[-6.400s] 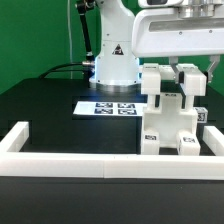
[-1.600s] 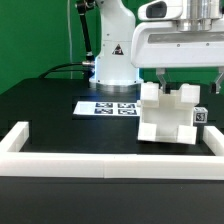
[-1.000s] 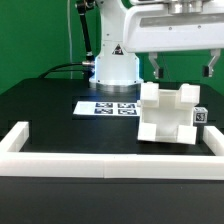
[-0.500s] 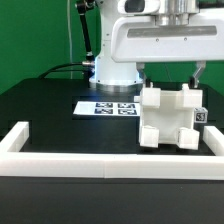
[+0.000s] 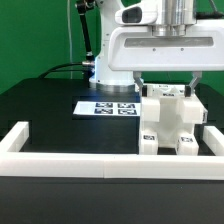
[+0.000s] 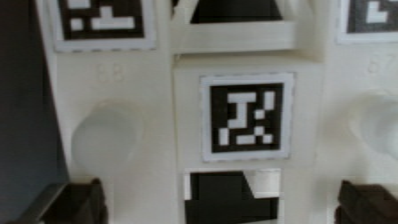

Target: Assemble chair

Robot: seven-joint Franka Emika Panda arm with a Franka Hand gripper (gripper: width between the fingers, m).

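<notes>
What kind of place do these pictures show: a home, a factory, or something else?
Most likely a robotics lab test bench. A black table is fenced by a white border rail, a marker board with printed tags lies on it, and a robot arm works over a tagged white chair.

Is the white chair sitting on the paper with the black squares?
No, the chair stands on the black table beside the marker board.

A robotics lab: a white arm (image 5: 113,60) stands at 12 o'clock on a black table (image 5: 40,110) before a green backdrop (image 5: 35,35). A marker board (image 5: 100,106) lies mid-table, a tagged chair (image 5: 170,125) at 3 o'clock, a rail (image 5: 70,166) at 6 o'clock.
</notes>
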